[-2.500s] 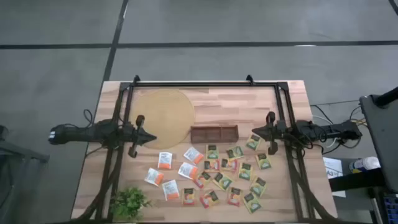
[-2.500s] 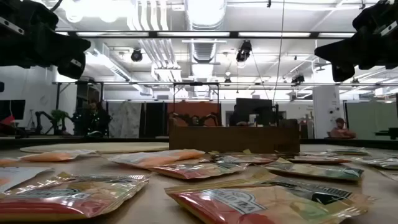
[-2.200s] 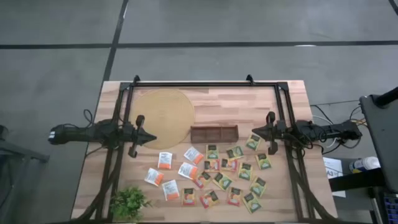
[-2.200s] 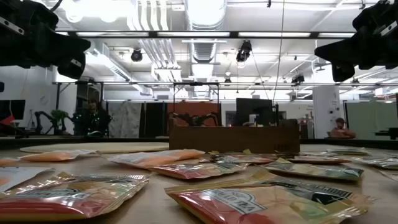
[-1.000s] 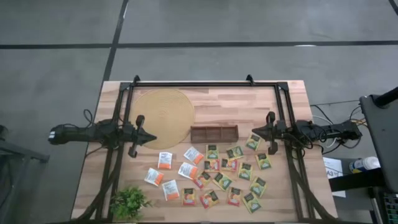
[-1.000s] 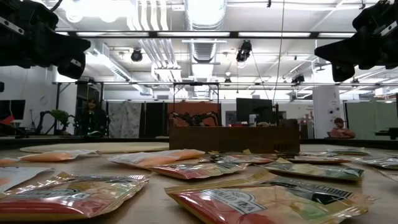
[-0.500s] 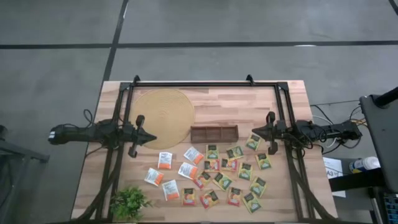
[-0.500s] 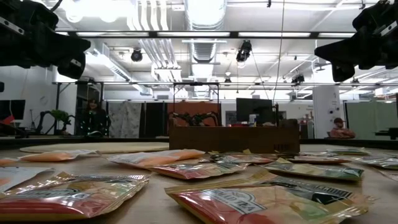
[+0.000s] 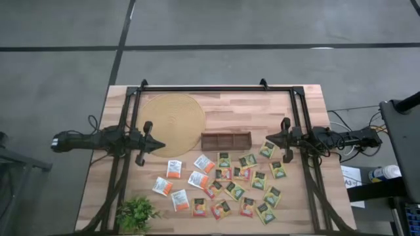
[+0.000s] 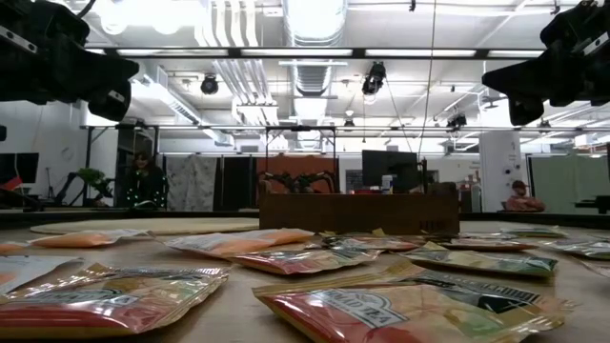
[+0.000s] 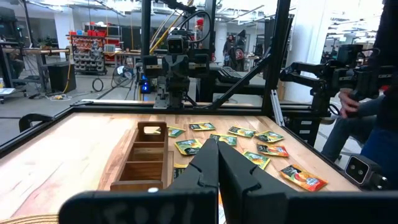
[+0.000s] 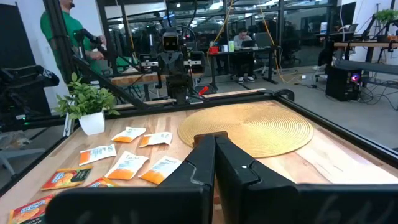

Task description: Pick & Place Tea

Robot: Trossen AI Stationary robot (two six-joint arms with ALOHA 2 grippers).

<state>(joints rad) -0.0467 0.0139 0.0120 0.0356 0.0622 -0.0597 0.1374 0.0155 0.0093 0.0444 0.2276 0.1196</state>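
A wooden counter (image 9: 262,108) holds the tea (image 9: 244,183), scattered sachets across its near half, in front of a brown compartment tray (image 9: 226,140). The left end effector (image 9: 159,146) and right end effector (image 9: 266,139) hover at opposite sides, both clenched and empty.

Foreground: tea sachets (image 10: 381,310) lie flat across the tabletop (image 10: 238,310), orange and green, nearest ones largest.
Middle: wooden tray (image 10: 359,212) stands behind the sachets.
Far left: edge of a round mat (image 10: 133,227).
Upper corners: dark arm parts, above the table.
Background: a seated person (image 10: 521,197), far right.
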